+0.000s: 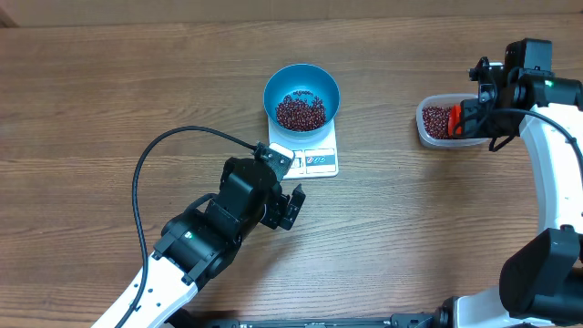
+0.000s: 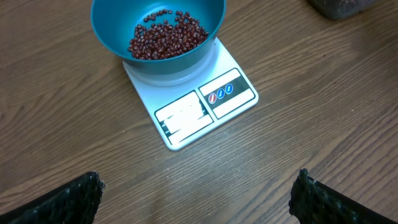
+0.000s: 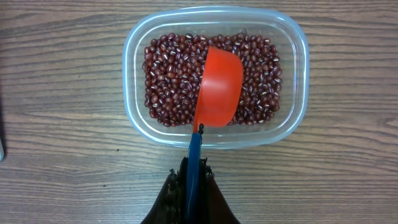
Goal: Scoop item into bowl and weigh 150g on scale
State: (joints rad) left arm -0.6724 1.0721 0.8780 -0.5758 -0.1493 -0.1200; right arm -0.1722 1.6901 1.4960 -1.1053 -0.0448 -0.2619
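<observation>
The right gripper (image 3: 193, 186) is pinching the blue handle (image 3: 194, 149) of the orange-red scoop (image 3: 219, 87), with its jaws pressed tight on the handle. It is holding the scoop head over the red beans (image 3: 168, 81) in the clear tub (image 3: 132, 118). The scoop appears empty, though it is unclear from this angle whether its cup is facing up or down. For a clean scoop, the lip should be going down into the heap and drawing through. The handle should be levelling before the lift, so that nothing is spilling on the way to the blue bowl (image 1: 271, 84). That bowl is sitting on the white scale (image 1: 319, 162) and already holding a partial load of beans. The left gripper (image 2: 196, 193) is hovering near the scale's display edge, jaws spread wide and gripping nothing.
</observation>
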